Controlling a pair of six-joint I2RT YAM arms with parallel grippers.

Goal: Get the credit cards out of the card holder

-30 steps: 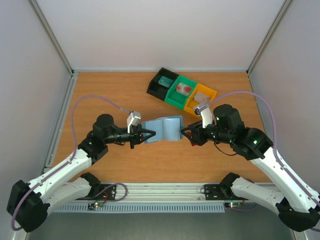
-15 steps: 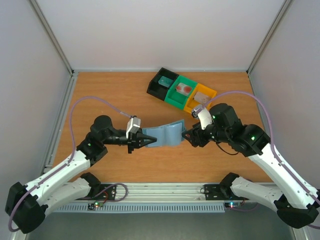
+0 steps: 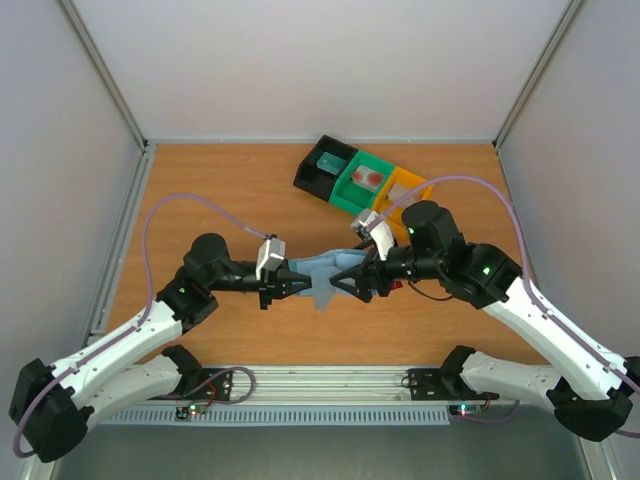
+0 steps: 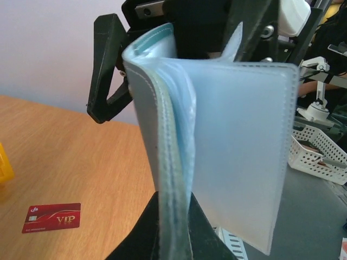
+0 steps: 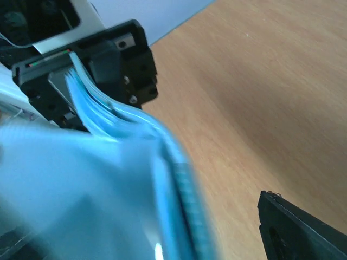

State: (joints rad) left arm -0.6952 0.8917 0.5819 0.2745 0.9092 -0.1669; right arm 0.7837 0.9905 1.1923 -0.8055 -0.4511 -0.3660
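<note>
The light blue card holder [image 3: 328, 274] hangs above the table between both arms, partly open and bent. My left gripper [image 3: 288, 283] is shut on its left edge; in the left wrist view the holder [image 4: 238, 141] rises from between the left gripper [image 4: 173, 205] and fans out. My right gripper [image 3: 356, 281] is open at the holder's right side, one black finger [image 4: 105, 70] on each side of it. In the right wrist view the blurred holder [image 5: 108, 184] fills the left, with one finger [image 5: 303, 230] at lower right. A dark red credit card [image 4: 52, 216] lies flat on the table [image 3: 200, 180].
Black [image 3: 320, 172], green [image 3: 362, 186] and orange [image 3: 404, 186] bins stand in a row at the back right, the orange one partly behind my right arm. A pale teal card [image 3: 328, 163] lies in the black bin. Metal frame rails edge the table.
My right gripper has moved left up to the holder and spread its jaws wider. The red card still lies on the table. The holder has bent and shifted.
</note>
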